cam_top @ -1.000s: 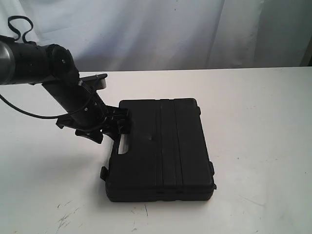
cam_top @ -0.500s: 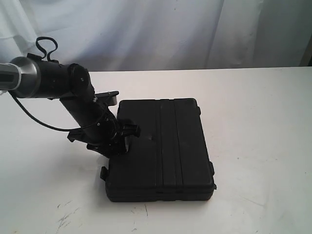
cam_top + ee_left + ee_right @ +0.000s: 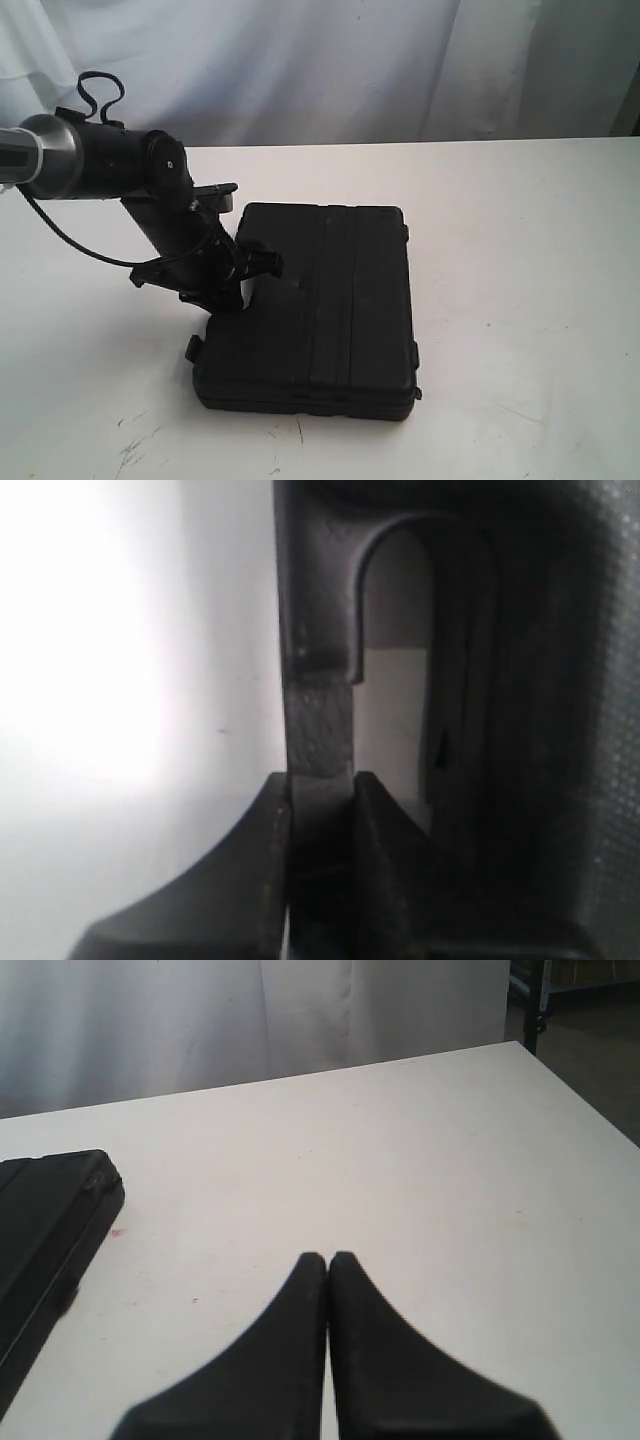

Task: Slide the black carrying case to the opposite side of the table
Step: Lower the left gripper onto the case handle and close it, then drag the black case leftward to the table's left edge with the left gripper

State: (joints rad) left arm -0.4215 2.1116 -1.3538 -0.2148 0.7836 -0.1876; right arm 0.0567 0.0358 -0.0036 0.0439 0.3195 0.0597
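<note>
The black carrying case (image 3: 320,310) lies flat on the white table (image 3: 520,250), left of the middle and slightly skewed. My left gripper (image 3: 240,285) is at the case's left side, shut on its handle. In the left wrist view the handle bar (image 3: 320,720) runs between the two fingers of the left gripper (image 3: 322,780), with the case body (image 3: 540,730) beside it. My right gripper (image 3: 328,1258) is shut with nothing in it, hovering over bare table (image 3: 420,1160). A corner of the case (image 3: 40,1220) shows in the right wrist view, next to a red speck (image 3: 113,1232).
A white curtain (image 3: 330,60) hangs behind the table's far edge. Dark scratch marks (image 3: 135,445) lie near the front left. Beyond the table's corner in the right wrist view are dark floor and a shelf frame (image 3: 575,1000). The right arm is outside the exterior view.
The left gripper closed in on the handle, and the case has since slid to the left and turned slightly with it.
</note>
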